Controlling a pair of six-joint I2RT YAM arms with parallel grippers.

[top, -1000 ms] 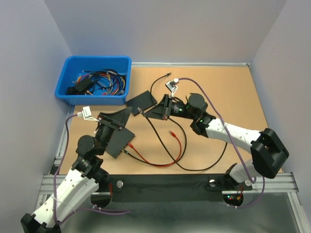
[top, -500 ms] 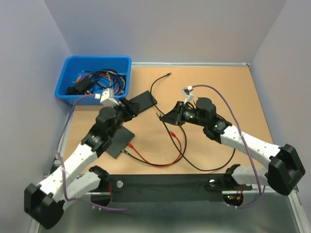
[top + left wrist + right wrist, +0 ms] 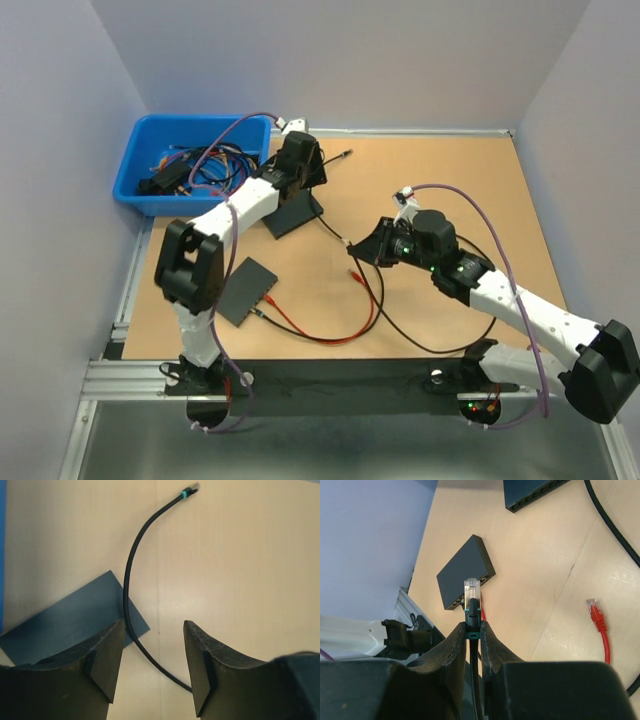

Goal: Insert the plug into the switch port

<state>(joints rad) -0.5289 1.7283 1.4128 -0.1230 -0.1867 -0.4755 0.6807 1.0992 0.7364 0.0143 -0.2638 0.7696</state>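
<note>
My right gripper [image 3: 472, 625] is shut on the black cable's clear plug [image 3: 471, 587], which sticks out past the fingertips. In the top view that gripper [image 3: 362, 247] hovers mid-table. Beyond the plug lies a dark switch [image 3: 465, 572] with a red cable in one port; it is the near-left switch [image 3: 245, 290]. A second switch [image 3: 290, 212] lies farther back, and my left gripper [image 3: 303, 180] hangs over its far end. In the left wrist view that gripper [image 3: 154, 625] is open, with another black cable [image 3: 131, 565] running between its fingers and the switch [image 3: 75, 615] at lower left.
A blue bin [image 3: 140, 165] of tangled cables stands at the far left. The other black cable's plug [image 3: 347, 154] lies toward the back. A loose red plug [image 3: 353, 272] and its red cable [image 3: 320, 338] lie between the arms.
My left arm has swung from the near-left switch out to the far switch by the bin. My right arm has drawn back to the right, still gripping the plug.
</note>
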